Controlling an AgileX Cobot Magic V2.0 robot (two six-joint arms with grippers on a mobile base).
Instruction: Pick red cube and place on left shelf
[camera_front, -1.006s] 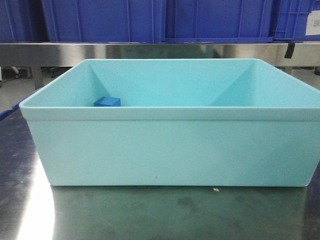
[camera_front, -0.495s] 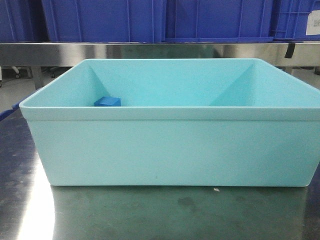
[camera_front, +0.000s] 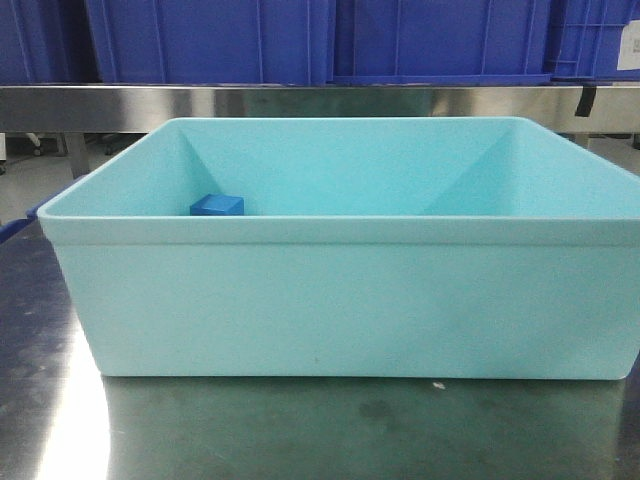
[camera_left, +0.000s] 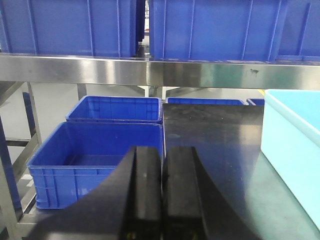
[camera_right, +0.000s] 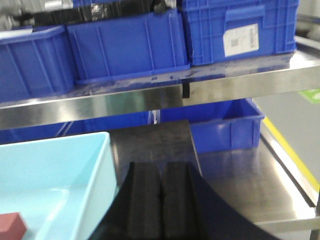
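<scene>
The red cube lies on the floor of the pale teal tub, low at the left edge of the right wrist view and partly cut off. My right gripper is shut and empty, outside the tub's right wall over the steel table. The tub's front wall hides the red cube in the front view. My left gripper is also shut and empty, left of the tub. The left shelf, steel rails with blue crates, stands ahead of it.
A small blue cube sits inside the tub at its left. The shelf rail with blue crates runs behind the tub. More blue crates stand on the rail in the right wrist view.
The front view has shifted slightly: the tub sits a little lower and larger in frame. Nothing inside the tub has moved.
</scene>
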